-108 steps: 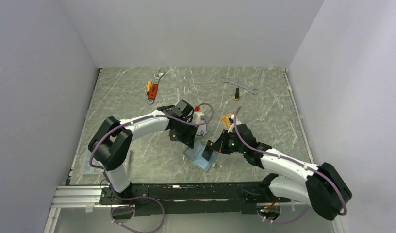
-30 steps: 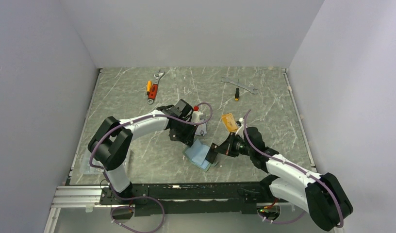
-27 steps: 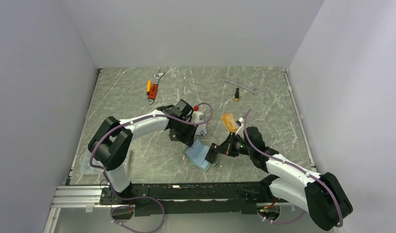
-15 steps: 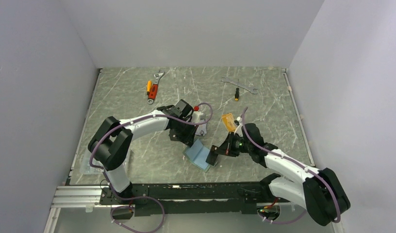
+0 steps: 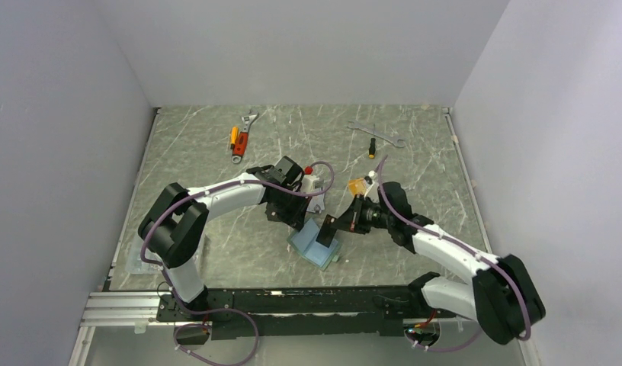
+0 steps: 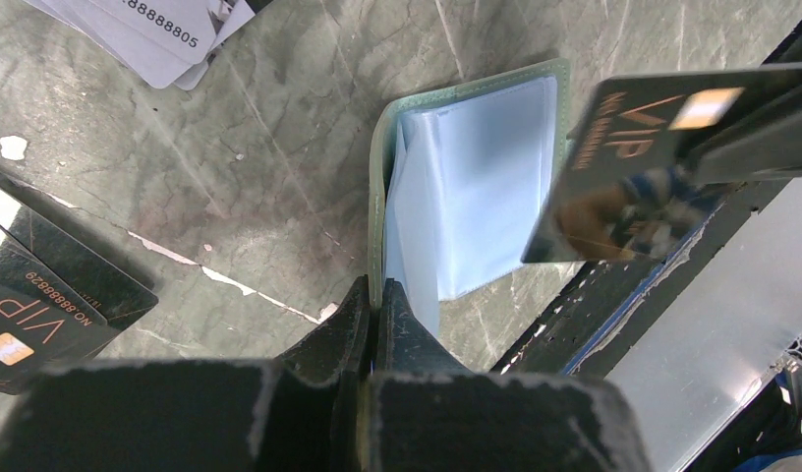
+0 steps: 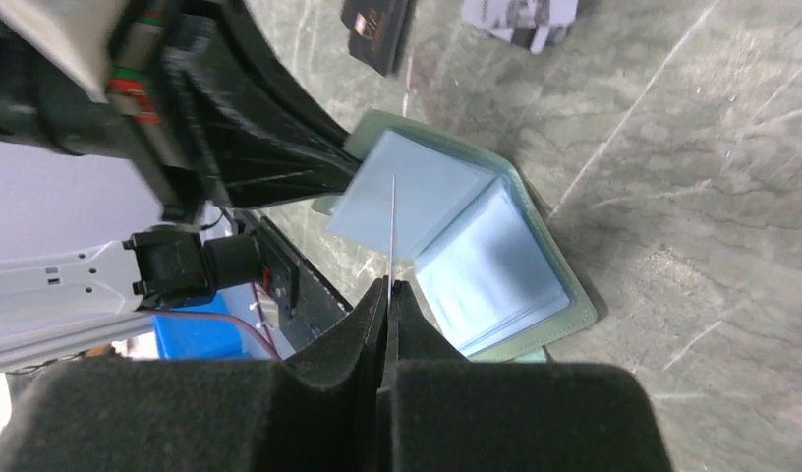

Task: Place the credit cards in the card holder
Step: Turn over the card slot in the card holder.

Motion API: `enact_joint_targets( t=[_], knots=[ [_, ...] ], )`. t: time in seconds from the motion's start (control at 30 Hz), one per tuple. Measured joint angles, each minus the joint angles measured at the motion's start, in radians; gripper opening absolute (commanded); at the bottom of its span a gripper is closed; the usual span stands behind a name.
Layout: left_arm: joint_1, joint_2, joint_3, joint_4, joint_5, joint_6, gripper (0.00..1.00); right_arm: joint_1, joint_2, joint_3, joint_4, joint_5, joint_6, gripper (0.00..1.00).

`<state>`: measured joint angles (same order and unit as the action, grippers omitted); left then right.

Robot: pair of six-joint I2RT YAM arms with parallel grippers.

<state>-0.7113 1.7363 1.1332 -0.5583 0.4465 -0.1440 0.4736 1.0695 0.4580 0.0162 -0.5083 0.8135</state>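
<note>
From above, we see the card holder (image 5: 314, 248) lying open near the table's (image 5: 193, 160) 6 o'clock edge, with bare marble to its 9 o'clock. The left arm bends in from 10 o'clock, and its left gripper (image 5: 296, 221) meets the holder's far corner. The right arm stretches in low from 4 o'clock, and its right gripper (image 5: 340, 224) carries a black card (image 5: 325, 235) tilted over the holder. An orange card (image 5: 357, 187) lies at 1 o'clock of the holder. A red-handled wrench (image 5: 242, 140) sits well apart from a plain wrench (image 5: 378, 134) and a screwdriver (image 5: 372, 146) near the 12 o'clock edge.

From the left wrist, the left gripper (image 6: 377, 293) is pinched tight on the holder's (image 6: 476, 187) green cover edge, with pale blue sleeves spread beyond. The black card (image 6: 623, 177) hangs at 3 o'clock over the sleeves. Silver-grey cards (image 6: 151, 29) lie at 11 o'clock and black VIP cards (image 6: 43, 285) at 9 o'clock.

From the right wrist, the right gripper (image 7: 389, 295) is clamped on the black card (image 7: 392, 226), seen edge-on above the holder's (image 7: 495, 285) blue sleeves. The left gripper (image 7: 279, 167) sits at 10 o'clock.
</note>
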Motion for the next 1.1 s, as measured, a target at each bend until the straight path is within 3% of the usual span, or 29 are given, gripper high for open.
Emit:
enact_joint_targets(
  t=[0.2, 0.37, 0.6, 0.77, 0.93, 1.1],
  knots=[
    [0.006, 0.000, 0.000, 0.000, -0.001, -0.015, 0.18, 0.021, 0.178, -0.057, 0.178, -0.095, 0.062, 0.00],
    [0.036, 0.000, -0.010, 0.012, 0.015, -0.039, 0.23, 0.037, 0.270, -0.060, 0.283, -0.168, 0.085, 0.00],
    [0.066, 0.000, -0.034, 0.022, 0.010, -0.055, 0.39, 0.066, 0.380, -0.060, 0.357, -0.207, 0.090, 0.00],
    [0.064, -0.009, -0.046, 0.030, -0.001, -0.053, 0.33, 0.095, 0.462, -0.044, 0.346, -0.205, 0.087, 0.00],
    [0.061, -0.026, -0.083, 0.049, 0.001, -0.049, 0.16, 0.104, 0.472, 0.000, 0.305, -0.195, 0.054, 0.00],
    [0.034, -0.029, -0.122, 0.067, 0.010, -0.053, 0.11, 0.099, 0.463, 0.039, 0.208, -0.167, -0.012, 0.00]
  ],
)
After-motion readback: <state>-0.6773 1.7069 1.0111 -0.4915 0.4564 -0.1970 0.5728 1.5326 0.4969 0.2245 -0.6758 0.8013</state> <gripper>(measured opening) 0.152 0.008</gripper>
